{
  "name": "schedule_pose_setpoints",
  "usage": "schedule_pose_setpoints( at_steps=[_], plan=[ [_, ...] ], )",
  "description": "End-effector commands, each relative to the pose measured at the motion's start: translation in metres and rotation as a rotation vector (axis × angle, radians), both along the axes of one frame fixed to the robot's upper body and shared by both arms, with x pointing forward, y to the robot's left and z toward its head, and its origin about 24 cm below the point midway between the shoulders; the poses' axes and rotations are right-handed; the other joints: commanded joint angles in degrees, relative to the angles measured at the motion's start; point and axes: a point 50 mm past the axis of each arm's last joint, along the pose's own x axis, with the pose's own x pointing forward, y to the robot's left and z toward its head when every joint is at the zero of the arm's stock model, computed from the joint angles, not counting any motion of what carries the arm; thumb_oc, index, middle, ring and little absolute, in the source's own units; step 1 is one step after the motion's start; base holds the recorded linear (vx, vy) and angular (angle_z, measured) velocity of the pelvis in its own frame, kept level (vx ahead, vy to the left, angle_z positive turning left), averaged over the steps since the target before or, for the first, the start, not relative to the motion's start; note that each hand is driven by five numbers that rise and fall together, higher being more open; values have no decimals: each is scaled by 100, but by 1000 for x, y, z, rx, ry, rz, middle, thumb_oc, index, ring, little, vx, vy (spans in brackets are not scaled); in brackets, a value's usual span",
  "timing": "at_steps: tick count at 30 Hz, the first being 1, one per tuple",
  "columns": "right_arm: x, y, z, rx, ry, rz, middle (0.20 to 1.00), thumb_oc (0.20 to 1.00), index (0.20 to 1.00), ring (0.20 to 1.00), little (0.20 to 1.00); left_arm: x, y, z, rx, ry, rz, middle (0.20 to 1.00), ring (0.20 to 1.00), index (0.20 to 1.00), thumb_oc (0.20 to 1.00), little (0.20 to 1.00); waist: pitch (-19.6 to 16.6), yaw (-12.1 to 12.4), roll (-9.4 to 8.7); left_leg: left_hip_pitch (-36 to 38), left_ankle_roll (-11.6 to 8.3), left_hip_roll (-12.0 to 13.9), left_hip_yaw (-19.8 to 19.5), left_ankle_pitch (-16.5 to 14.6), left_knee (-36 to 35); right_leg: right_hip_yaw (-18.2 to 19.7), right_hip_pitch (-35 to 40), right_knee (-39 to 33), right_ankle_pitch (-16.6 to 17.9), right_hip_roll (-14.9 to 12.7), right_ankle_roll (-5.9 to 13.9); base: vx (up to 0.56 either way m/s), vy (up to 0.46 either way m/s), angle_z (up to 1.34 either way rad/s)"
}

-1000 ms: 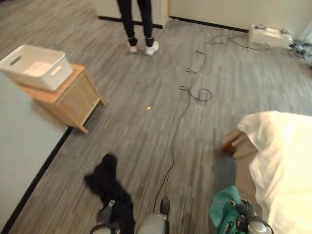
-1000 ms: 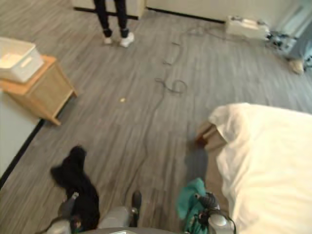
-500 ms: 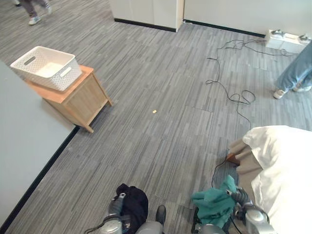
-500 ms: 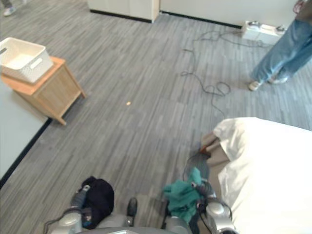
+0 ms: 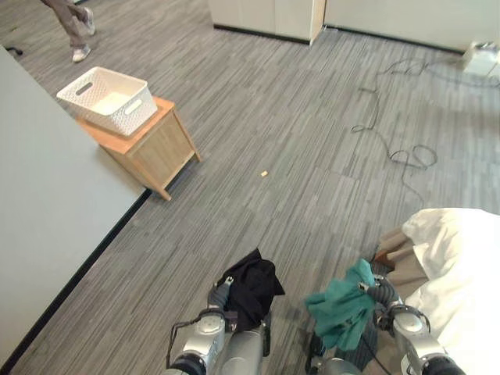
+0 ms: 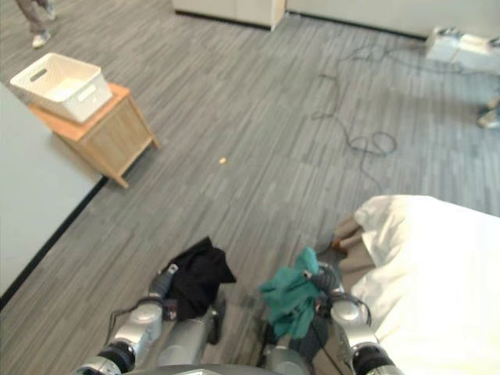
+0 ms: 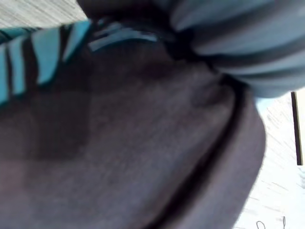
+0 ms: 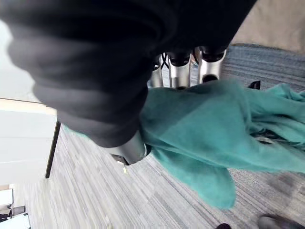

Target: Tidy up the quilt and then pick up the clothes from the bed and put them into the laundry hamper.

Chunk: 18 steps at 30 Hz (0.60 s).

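A: Clothes first — where are they?

B: Both are in the robot's grip, low and near. The left hand (image 5: 219,295) has its fingers curled into a black garment (image 5: 254,286), a soft dark bundle; its wrist view shows dark knit with a teal stripe pressed close. The right hand (image 5: 380,294) pinches a teal garment (image 5: 341,306), thin and limp, hanging in loose folds toward the floor.

A: And the hamper?

B: The laundry hamper (image 5: 108,98) is a white perforated plastic bin with handle slots, sitting on a small wooden cabinet (image 5: 147,148) far to the left, well apart from both hands. The quilt (image 5: 462,262) is a pale, puffy sheet over the bed at the near right.

A: What might go wrong?

B: I'd judge the teal cloth is the risk: it dangles low and could slip from a shallow pinch or snag while being carried. A cable (image 5: 394,144) loops across the grey striped carpet (image 5: 297,125), and a person (image 5: 74,23) walks at the far left, near the hamper.
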Motion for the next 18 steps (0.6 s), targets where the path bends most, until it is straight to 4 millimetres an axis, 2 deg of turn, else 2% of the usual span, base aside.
schedule_pose_setpoints(
  at_steps=[1,2,3,4,5,6,7,8,9,10,11,13,14,15,16,17,18],
  plan=[
    [19,9,31,-35,-202,56,200,200,200,200,200,19,1,20,59,-129,-39,200,200,200,200,200,-48,348,-146,-408,324,131,303,-161,-193,-86,1581,18,-1945,201,698,612,119,7],
    [14,22,36,-19,-239,103,200,200,200,200,200,18,8,20,55,-126,1,200,200,200,200,200,-117,363,-185,-314,376,138,295,-132,-317,-51,1688,18,-1931,229,752,419,110,-5],
    [5,35,33,4,-243,138,200,200,200,200,200,17,12,19,66,-123,33,200,200,200,200,200,-106,347,-229,-232,431,80,268,92,-266,1,1752,105,-1833,178,788,605,199,-21],
    [2,45,34,1,-259,178,200,200,200,200,200,17,16,19,75,-120,60,200,200,200,200,200,-106,364,-304,-195,492,-8,234,140,-157,77,1695,447,-1774,104,867,513,211,-54],
    [-4,50,32,8,-257,190,200,200,200,200,200,19,19,19,86,-120,83,200,200,200,200,200,-90,315,-369,-119,580,-75,241,97,-72,116,1483,1010,-1527,-5,1054,679,355,-78],
    [-13,56,31,16,-252,222,200,200,200,200,200,21,24,20,108,-124,109,200,200,200,200,200,36,110,-399,201,784,-236,264,-125,7,247,949,2414,-718,-348,1474,484,266,-73],
    [-13,56,31,16,-252,222,200,200,200,200,200,21,23,20,108,-124,108,200,200,200,200,200,23,117,-387,184,781,-220,266,-122,10,254,932,2409,-705,-333,1470,680,408,-34],
    [-19,60,30,26,-251,241,200,200,200,200,200,26,24,24,129,-141,119,200,200,200,200,200,154,-192,-177,716,931,-203,152,-342,-95,435,271,3635,52,-413,1499,341,221,24],
    [-19,59,30,26,-251,242,200,200,200,200,200,26,24,24,128,-141,119,200,200,200,200,200,161,-185,-192,724,936,-221,166,-339,-104,453,247,3691,22,-438,1505,564,323,35],
    [-20,63,31,27,-257,259,200,200,200,200,200,30,25,27,140,-152,123,200,200,200,200,200,234,-354,19,1015,957,-125,56,-390,-274,528,-214,4122,40,-288,1412,417,175,37],
    [-22,62,31,19,-256,269,200,200,200,200,200,33,26,29,147,-163,124,200,200,200,200,200,293,-500,155,1288,961,-91,-26,-424,-444,517,-561,4275,-200,-213,1298,646,208,26],
    [-27,67,32,27,-258,290,200,200,200,200,200,41,24,36,174,-194,102,200,200,200,200,200,370,-804,265,1763,874,-129,-270,-579,-633,367,-1132,3738,-634,3,1107,560,65,19],
    [-27,67,31,27,-257,290,200,200,200,200,200,41,24,36,174,-193,103,200,200,200,200,200,398,-858,260,1802,871,-138,-321,-596,-633,319,-1071,3738,-671,-17,1110,402,-8,17],
    [-29,67,31,26,-252,287,200,200,200,200,200,41,24,38,177,-203,89,200,200,200,200,200,407,-989,295,1916,805,-156,-413,-675,-633,260,-1127,3235,-788,8,1068,570,-35,93],
    [-30,66,29,24,-243,267,200,200,200,200,200,42,21,38,184,-205,69,200,200,200,200,200,362,-1236,281,2163,705,-241,-548,-912,-633,252,-1235,1685,-728,37,1007,780,-67,127],
    [-29,65,29,25,-245,253,200,200,200,200,200,43,19,37,189,-197,58,200,200,200,200,200,314,-1358,250,2312,665,-305,-618,-1068,-633,348,-1428,1005,-563,-15,1050,1055,-76,155],
    [-29,63,27,40,-230,231,200,200,200,200,200,38,18,29,197,-157,51,200,200,200,200,200,266,-1529,338,2638,611,-239,-670,-1378,-633,345,-1698,289,-269,-101,1220,654,-46,93]
  ],
)
